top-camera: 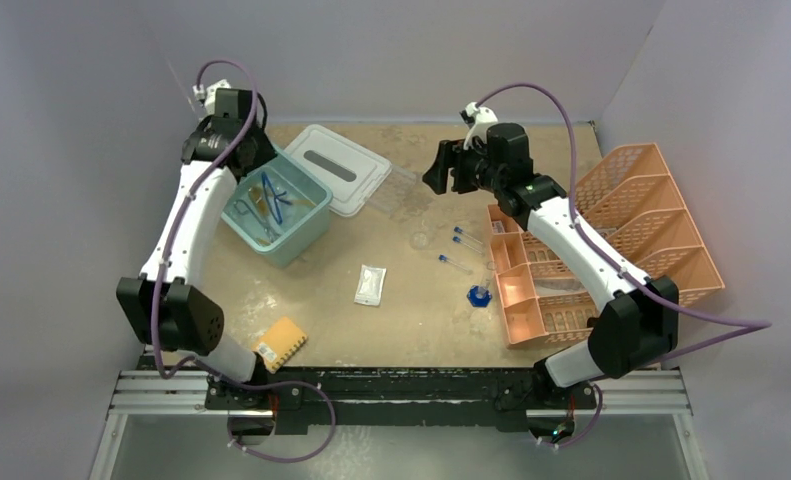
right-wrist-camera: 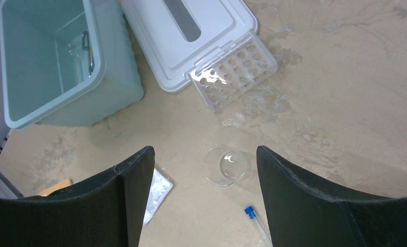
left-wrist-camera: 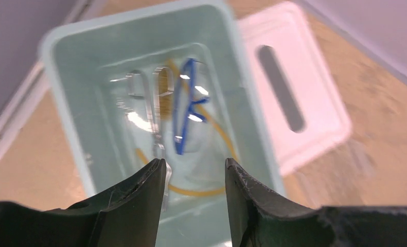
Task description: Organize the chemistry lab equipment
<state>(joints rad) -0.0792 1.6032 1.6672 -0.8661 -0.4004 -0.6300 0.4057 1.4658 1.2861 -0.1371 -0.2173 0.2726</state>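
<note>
1. Left gripper [left-wrist-camera: 195, 172] hangs over the teal bin [top-camera: 296, 243] with its jaws parted and nothing between them.
2. On the bin's floor lie the metal scissors [left-wrist-camera: 151, 110], the blue-rimmed safety glasses [left-wrist-camera: 186, 103] and the tan rubber tubing [left-wrist-camera: 219, 144], overlapping one another. I count these three as put away. No brush can be made out in the blurred wrist view.
3. Just right of the bin, its white lid [top-camera: 346, 165] lies flat on the table, so the bin is not yet closed.
4. Against the lid's near edge sits the clear tube rack [right-wrist-camera: 237, 69], and every hole I can see is empty.
5. Mid-table, the white packet [top-camera: 370, 285] lies loose, well apart from the bin.
6. A small clear dish [right-wrist-camera: 227, 164] sits right of the packet. Beyond it, several blue-capped test tubes [top-camera: 455, 263] lie on the table, near the peach organiser [top-camera: 671, 270] but not in the rack. A small blue piece [top-camera: 480, 295] lies beside them, too small to identify.
7. Over the dish, the right gripper [right-wrist-camera: 205, 154] is spread wide and holds nothing.
8. By my reading, less than half is done: rack, tubes, packet, dish and blue piece are all still out.
</note>
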